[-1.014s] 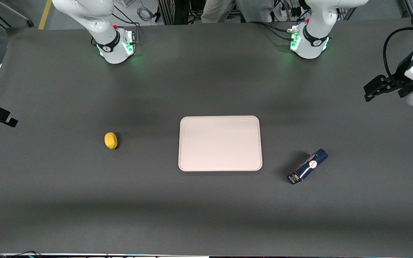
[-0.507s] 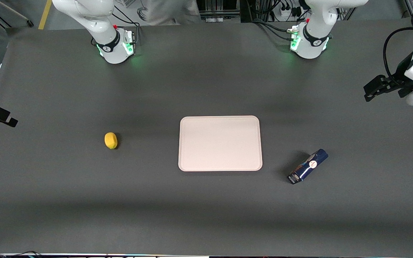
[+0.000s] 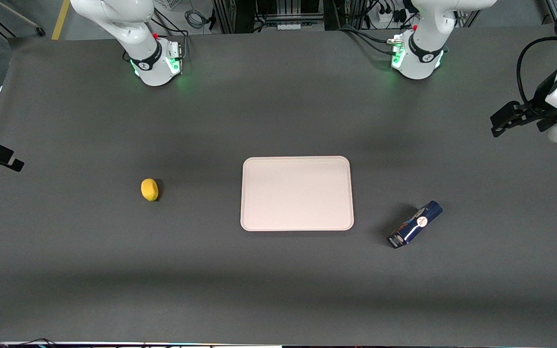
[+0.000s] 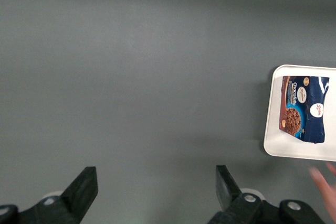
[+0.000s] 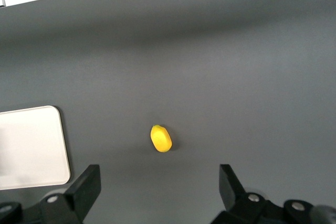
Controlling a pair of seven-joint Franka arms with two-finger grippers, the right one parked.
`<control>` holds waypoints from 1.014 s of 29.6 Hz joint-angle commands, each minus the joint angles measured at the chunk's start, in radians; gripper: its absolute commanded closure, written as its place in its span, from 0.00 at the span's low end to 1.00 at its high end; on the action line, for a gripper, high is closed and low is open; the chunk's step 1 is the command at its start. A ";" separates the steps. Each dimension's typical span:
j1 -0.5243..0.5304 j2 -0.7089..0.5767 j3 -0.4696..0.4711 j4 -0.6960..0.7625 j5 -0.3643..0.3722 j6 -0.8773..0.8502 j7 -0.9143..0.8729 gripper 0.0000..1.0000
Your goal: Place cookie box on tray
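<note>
One carton to fetch: the cookie box (image 3: 415,224) lies askew on the surface (image 3: 278,290), near the tray (image 3: 297,193), toward the working arm's end. The hand (image 4: 155,195) hangs well apart, fingers spread, empty. Best to turn it square across the box's narrow width.

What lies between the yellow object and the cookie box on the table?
The tray, in the front view, touching neither. The open gripper hangs toward the working arm's end, farther from the camera than the cookie box.
</note>
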 commanded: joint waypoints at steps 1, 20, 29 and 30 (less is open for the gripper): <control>-0.010 -0.006 0.007 -0.014 0.022 0.021 -0.023 0.01; -0.009 -0.016 0.005 0.012 0.021 -0.024 -0.018 1.00; -0.009 -0.058 0.005 0.156 0.021 -0.275 -0.020 1.00; -0.009 -0.071 0.005 0.162 0.021 -0.294 -0.023 1.00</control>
